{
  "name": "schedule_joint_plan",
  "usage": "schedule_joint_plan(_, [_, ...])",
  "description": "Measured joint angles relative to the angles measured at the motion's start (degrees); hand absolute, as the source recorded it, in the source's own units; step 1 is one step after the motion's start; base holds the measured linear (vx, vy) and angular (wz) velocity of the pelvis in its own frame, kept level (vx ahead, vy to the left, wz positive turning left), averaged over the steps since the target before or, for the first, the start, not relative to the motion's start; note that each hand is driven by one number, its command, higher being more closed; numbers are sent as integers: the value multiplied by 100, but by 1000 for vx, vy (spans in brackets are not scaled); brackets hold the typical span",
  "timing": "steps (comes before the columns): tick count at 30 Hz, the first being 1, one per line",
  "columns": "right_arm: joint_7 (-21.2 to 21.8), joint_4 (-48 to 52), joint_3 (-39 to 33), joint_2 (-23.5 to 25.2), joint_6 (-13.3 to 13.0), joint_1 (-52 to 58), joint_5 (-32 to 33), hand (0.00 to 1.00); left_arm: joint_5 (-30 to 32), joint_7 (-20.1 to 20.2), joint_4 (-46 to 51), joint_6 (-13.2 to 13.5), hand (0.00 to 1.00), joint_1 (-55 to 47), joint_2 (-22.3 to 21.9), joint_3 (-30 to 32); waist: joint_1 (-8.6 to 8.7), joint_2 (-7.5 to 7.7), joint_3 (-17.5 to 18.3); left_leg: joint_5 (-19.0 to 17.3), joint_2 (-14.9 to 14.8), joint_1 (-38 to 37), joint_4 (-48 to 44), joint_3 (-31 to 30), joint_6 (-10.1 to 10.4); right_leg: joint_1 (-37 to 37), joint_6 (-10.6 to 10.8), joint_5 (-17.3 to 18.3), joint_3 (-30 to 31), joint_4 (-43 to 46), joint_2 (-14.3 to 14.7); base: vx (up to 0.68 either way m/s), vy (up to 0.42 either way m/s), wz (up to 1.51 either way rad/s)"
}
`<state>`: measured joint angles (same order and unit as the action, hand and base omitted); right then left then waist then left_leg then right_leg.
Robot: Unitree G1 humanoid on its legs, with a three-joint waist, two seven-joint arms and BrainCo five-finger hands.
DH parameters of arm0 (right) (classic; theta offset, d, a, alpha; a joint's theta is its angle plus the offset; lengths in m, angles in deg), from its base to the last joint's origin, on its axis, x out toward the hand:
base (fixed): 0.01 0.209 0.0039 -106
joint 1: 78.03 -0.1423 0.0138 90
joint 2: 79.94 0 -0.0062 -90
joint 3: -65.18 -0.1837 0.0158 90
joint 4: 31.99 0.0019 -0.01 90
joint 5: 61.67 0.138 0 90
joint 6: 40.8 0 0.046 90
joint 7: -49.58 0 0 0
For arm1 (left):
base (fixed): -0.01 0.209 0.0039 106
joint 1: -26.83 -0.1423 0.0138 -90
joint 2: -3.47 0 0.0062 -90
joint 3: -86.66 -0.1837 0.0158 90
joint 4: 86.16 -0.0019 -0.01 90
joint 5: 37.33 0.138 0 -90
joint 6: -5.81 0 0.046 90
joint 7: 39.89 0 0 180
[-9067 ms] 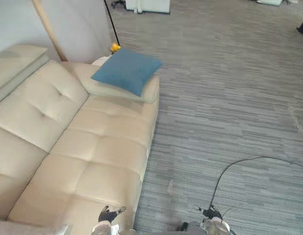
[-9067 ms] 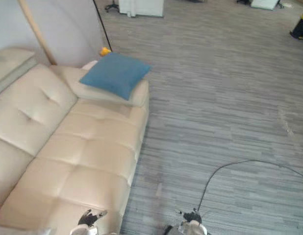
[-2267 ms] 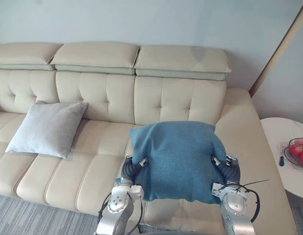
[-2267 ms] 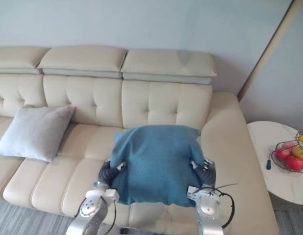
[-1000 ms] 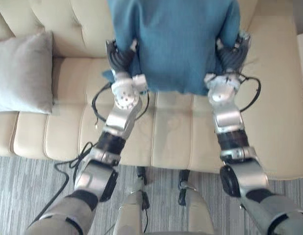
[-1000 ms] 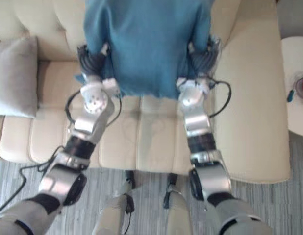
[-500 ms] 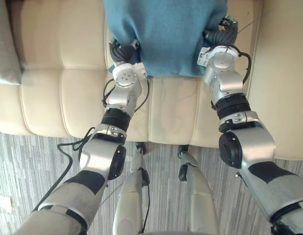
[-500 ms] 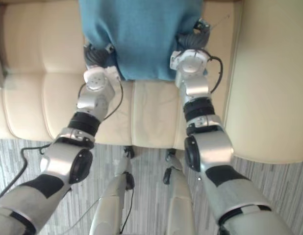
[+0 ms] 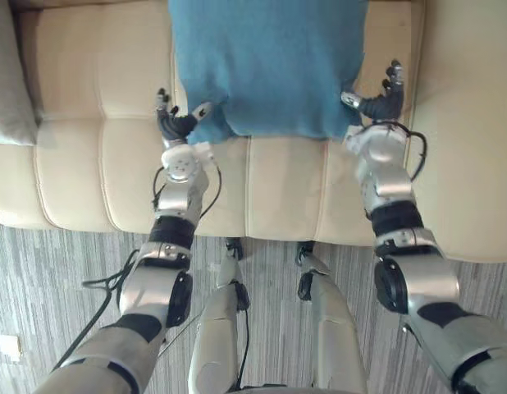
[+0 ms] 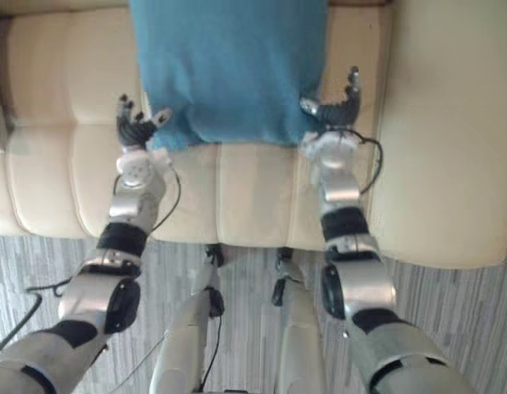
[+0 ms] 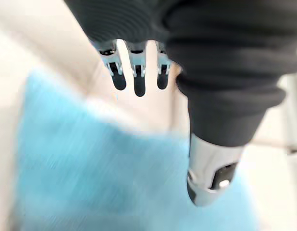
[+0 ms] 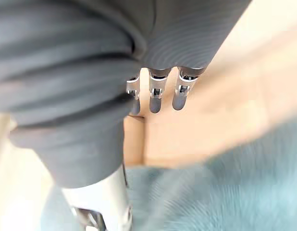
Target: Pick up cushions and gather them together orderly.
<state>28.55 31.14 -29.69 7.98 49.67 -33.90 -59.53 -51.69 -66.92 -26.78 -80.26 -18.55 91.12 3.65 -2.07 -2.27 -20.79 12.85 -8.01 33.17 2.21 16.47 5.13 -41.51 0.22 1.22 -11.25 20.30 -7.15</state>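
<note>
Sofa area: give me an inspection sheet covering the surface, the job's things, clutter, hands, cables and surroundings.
Surface: beige tufted sofa seat, bare in front of the robot.
Job's things: blue cushion lies flat on the seat, reaching towards the backrest; grey cushion sits apart from it at the robot's far left, partly cut off.
Clutter: nothing seen.
Hands: left hand open at the blue cushion's near left corner; right hand open at its near right corner; neither grips it.
Cables: black cables at both wrists, and one trailing beside the left arm.
Surroundings: sofa armrest on the right; grey striped carpet below the seat's front edge.
</note>
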Motion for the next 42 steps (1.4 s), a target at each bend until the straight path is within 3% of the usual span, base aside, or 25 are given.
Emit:
schedule_joint_plan(5, [236,1363,-72,1,-70,1915,-10,0,-387,134,1106,234,0,-1624,35,79,0,167,51,-191,-17,-662,-163,-26,-10,685,8,253,-25,147,-17,30,-78,5])
schedule_joint_plan(8, [446,1913,-145,393,-175,3333,-4,0,-383,377,1652,314,0,-2988,-459,-8,0,359,258,-406,-13,-1177,-158,-85,-20,1250,28,477,-112,128,-37,103,-59,10])
schedule_joint_plan(12, [846,1932,-185,968,-282,4506,0,0,-370,920,1614,270,0,-4281,-866,-328,-2,528,599,-523,17,-1759,-134,-129,49,1889,87,626,-174,24,-59,140,-12,10])
schedule_joint_plan(15, [1056,1538,-191,1317,-346,5098,-2,0,-357,1238,993,212,0,-4825,-1108,-347,-12,479,1011,-653,49,-2056,-129,-117,41,2265,132,653,-186,-162,-68,124,23,0])
schedule_joint_plan(18, [1169,763,-224,1539,-353,5297,-6,0,-258,1479,270,113,0,-5023,-1301,-238,-12,424,1313,-753,55,-2304,-125,-112,45,2611,176,644,-219,-380,-60,109,45,1])
schedule_joint_plan(22, [1254,-618,-562,1898,-306,5378,2,0,354,1734,-987,-115,0,-5099,-1462,108,-21,308,1717,-871,31,-2710,-70,-54,67,3162,233,549,-215,-801,12,84,34,-6])
schedule_joint_plan(26, [1259,-1264,-850,1998,-262,5421,6,0,771,1735,-1634,-228,0,-5107,-1495,370,-48,235,1952,-911,32,-3025,71,60,87,3472,270,466,-163,-1066,59,51,26,-13])
schedule_joint_plan(30, [1263,-1792,-1190,2031,-201,5502,6,0,1068,1734,-2021,-310,0,-5114,-1492,573,-71,256,2135,-917,72,-3396,321,127,96,3765,316,427,-113,-1297,97,50,30,-8])
schedule_joint_plan(39, [1293,-2217,-1518,2052,-87,5460,9,0,1291,1743,-2356,-352,0,-5083,-1492,762,-83,305,2166,-1011,190,-3784,366,284,64,4167,413,273,89,-1569,76,53,36,-10])
schedule_joint_plan(42, [1300,-2394,-1440,2045,-72,5265,8,0,1310,1740,-2416,-350,0,-5012,-1475,758,-121,346,2033,-1035,194,-3896,365,525,63,4124,409,187,318,-1553,97,-31,35,-37])
